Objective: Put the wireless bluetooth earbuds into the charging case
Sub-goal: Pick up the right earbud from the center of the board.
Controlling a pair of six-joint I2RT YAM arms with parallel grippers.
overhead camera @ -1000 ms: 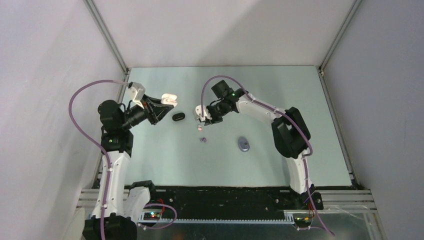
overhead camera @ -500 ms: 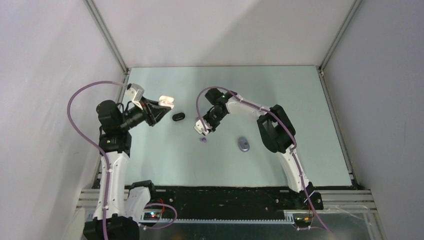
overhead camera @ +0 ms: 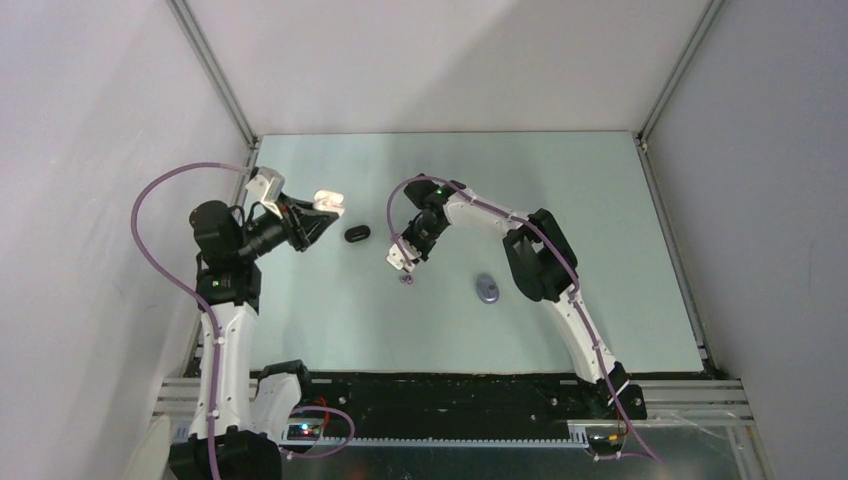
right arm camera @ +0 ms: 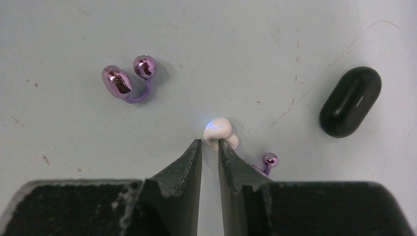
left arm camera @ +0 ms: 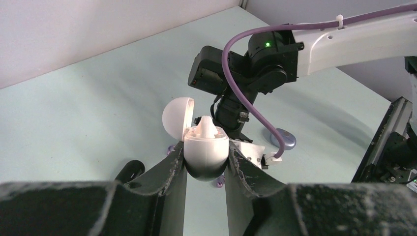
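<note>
While an open white case (overhead camera: 333, 197) is held up by the left claw (overhead camera: 325, 206), the right claw (overhead camera: 401, 260) is seen from above poised low over the table (overhead camera: 600, 200), near a black case (overhead camera: 357, 234) and just beside a purple bud (overhead camera: 406, 281).

From the left wrist, the left claw is shown clamped on the white case, its lid tipped back and a seated bud (left arm camera: 206, 129) inside.

From the right wrist, a white bud (right arm camera: 218, 129) is shown lying on the table, touched by the right claw's tips, which stand a narrow slit apart. It is not pinched yet.

The pick-up of this bud is judged to be in hand. A firm pinch, a lift and careful alignment over the open case are called for next.
</note>
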